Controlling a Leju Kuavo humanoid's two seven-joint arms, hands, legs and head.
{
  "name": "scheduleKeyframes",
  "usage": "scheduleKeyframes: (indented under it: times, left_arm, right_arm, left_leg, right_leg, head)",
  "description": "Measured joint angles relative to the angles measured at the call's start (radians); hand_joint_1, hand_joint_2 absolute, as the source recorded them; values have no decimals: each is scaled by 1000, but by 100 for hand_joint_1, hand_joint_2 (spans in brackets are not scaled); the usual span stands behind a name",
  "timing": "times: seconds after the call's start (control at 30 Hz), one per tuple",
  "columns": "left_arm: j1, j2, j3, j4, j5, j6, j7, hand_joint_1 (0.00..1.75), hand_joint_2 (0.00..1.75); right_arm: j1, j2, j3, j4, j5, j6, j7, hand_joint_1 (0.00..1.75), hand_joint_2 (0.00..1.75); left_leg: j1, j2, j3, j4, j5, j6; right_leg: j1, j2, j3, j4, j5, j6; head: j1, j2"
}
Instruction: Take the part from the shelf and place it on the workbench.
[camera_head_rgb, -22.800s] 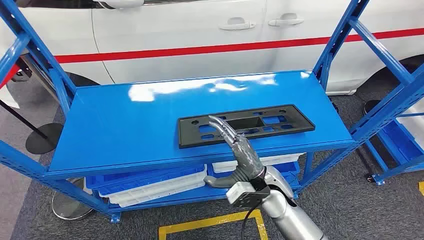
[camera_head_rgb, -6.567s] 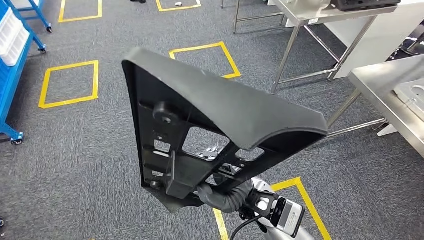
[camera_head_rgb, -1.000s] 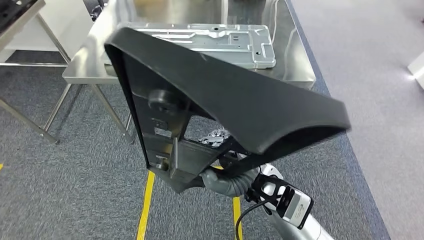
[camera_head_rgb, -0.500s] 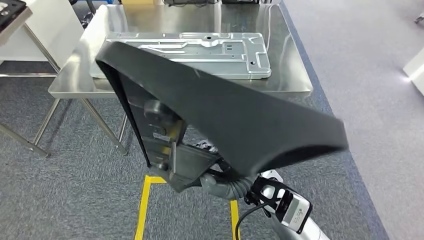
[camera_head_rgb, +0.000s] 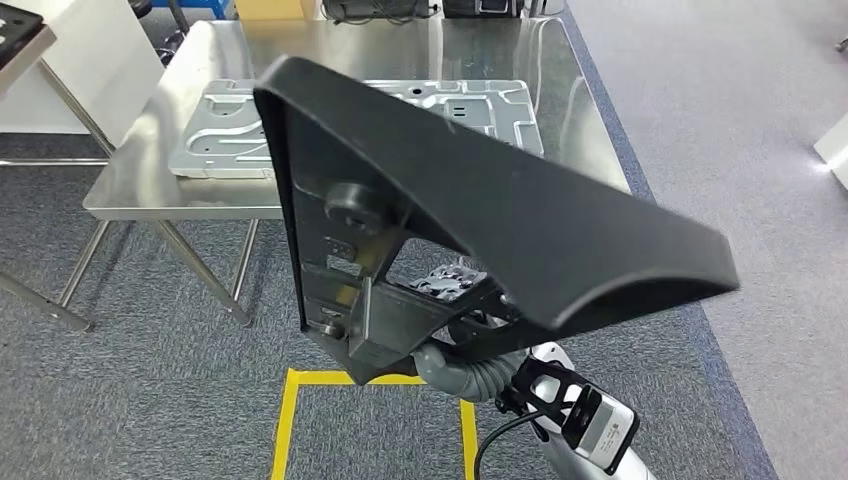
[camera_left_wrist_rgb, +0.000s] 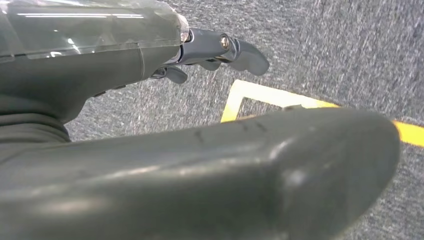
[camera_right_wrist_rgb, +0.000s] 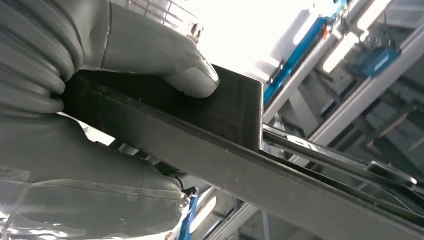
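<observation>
Gripping the black part (camera_head_rgb: 520, 215) by its lower edge, my right hand (camera_head_rgb: 455, 365) holds it tilted above the carpet, near the workbench (camera_head_rgb: 590, 140); my left hand (camera_left_wrist_rgb: 220, 47) hangs empty, fingers loosely apart.

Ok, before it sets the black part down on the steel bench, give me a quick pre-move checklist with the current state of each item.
1. Grip on the black plastic part: ok. The right hand holds its edge, thumb pressed on one face.
2. Part off the steel workbench: ok, it is held up in the air in front of the bench.
3. Free space on the bench: not ok at the near end, where a silver metal panel lies; the bare steel is beyond it.
4. Left hand: ok, it holds nothing and hangs over the carpet.
5. Clearance under the part: cannot tell, because the part hides some of the near bench edge.
</observation>
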Motion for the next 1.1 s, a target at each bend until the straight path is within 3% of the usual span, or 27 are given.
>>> scheduleKeyframes:
  times: [0.07,0.1,0.13,0.2,0.23,0.27,0.3,0.37,0.4,0.43,0.53,0.6,0.7,0.77,0.8,0.87,0.93,1.03,1.1]
  left_arm:
    - [-2,0,0,0,0,0,-2,0,0]
    - [-3,0,0,0,0,-1,-4,0,0]
    - [-2,0,0,0,0,-1,-6,0,0]
    - [3,0,0,0,0,-2,-9,0,0]
    - [6,0,0,0,0,-2,-10,0,0]
    - [9,0,0,0,0,-3,-10,0,0]
    - [10,0,0,0,0,-3,-11,0,0]
    - [11,1,0,0,0,-3,-12,0,0]
    - [11,2,0,0,0,-3,-13,0,0]
    - [10,3,0,0,0,-3,-14,0,0]
    - [8,4,0,0,0,-3,-16,0,0]
    - [7,4,0,0,0,-3,-18,0,0]
    - [8,4,0,0,0,-5,-23,0,0]
    - [11,4,0,0,0,-7,-27,0,0]
    - [12,4,0,0,0,-9,-30,0,0]
    - [13,3,0,0,0,-14,-35,0,0]
    - [12,2,0,0,0,-19,-43,0,0]
    - [11,2,0,0,0,-25,-51,0,0]
    - [5,0,0,0,0,-27,-53,0,0]
  right_arm:
    - [0,0,-1,-5,-3,0,0,173,175]
    - [-1,0,-1,-7,-5,0,0,173,175]
    - [0,0,-1,-8,-6,1,0,173,175]
    - [3,-1,-1,-8,-7,1,0,173,175]
    - [6,-2,-1,-8,-7,1,0,173,175]
    - [8,-3,-1,-8,-7,0,0,173,175]
    - [9,-4,-1,-8,-8,0,0,173,175]
    - [9,-5,-1,-8,-12,-2,0,173,175]
    - [8,-5,-1,-8,-14,-3,0,173,175]
    - [8,-6,-1,-8,-17,-4,0,173,175]
    - [7,-8,-1,-11,-22,-7,0,173,175]
    - [6,-9,-1,-14,-24,-11,0,173,175]
    - [9,-16,-2,-17,-18,-34,0,173,175]
    - [10,-24,-3,-16,-7,-58,0,173,175]
    - [9,-29,-4,-16,0,-75,0,173,175]
    - [1,-39,-10,-16,12,-113,0,173,175]
    - [-16,-53,-18,-15,23,-162,0,173,175]
    - [-67,-70,-37,-6,51,-228,0,173,175]
    - [-137,-71,-61,30,82,-241,1,173,175]
  left_leg:
    - [3,3,4,15,-13,-9]
    - [4,3,-10,49,-26,-12]
    - [5,3,-41,108,-46,-13]
    - [5,3,-134,252,-86,-15]
    - [5,3,-174,298,-87,-16]
    - [5,3,-197,307,-65,-15]
    - [4,3,-198,273,-21,-12]
    - [0,2,-162,142,78,-1]
    - [-3,2,-139,86,104,5]
    - [-7,3,-124,53,111,10]
    - [-10,2,-100,29,91,26]
    - [-6,0,-79,16,82,37]
    - [-3,-1,-50,8,63,43]
    - [-2,-2,-28,8,44,41]
    - [0,-3,-14,8,34,39]
    - [2,-4,13,6,12,32]
    - [2,-5,34,3,-8,21]
    - [0,-2,56,10,-10,-1]
    - [2,-1,42,55,-11,-11]
  right_leg:
    - [-2,3,15,-9,-9,-15]
    - [-4,3,26,-13,-14,-22]
    - [-3,2,37,-15,-20,-29]
    - [2,1,57,-16,-38,-36]
    - [4,3,69,-16,-48,-38]
    - [6,4,83,-16,-59,-38]
    - [8,6,100,-16,-70,-37]
    - [11,8,134,-17,-96,-34]
    - [12,10,147,-18,-107,-29]
    - [13,10,157,-20,-116,-24]
    - [11,9,167,-5,-115,-4]
    - [9,6,138,56,-112,8]
    - [1,4,14,220,-167,25]
    - [-4,3,-52,262,-187,30]
    - [-6,2,-62,235,-166,32]
    - [-8,-1,-45,115,-65,32]
    - [-3,-8,-21,25,1,20]
    - [1,-4,-2,-3,5,-10]
    - [-3,1,19,-10,6,-26]
  head:
    - [0,0]
    - [0,0]
    - [0,0]
    - [0,0]
    - [0,0]
    - [0,0]
    - [0,0]
    - [0,0]
    - [0,0]
    - [0,0]
    - [0,0]
    - [0,0]
    - [0,0]
    - [0,0]
    - [0,0]
    - [0,0]
    - [0,0]
    - [0,0]
    - [0,0]
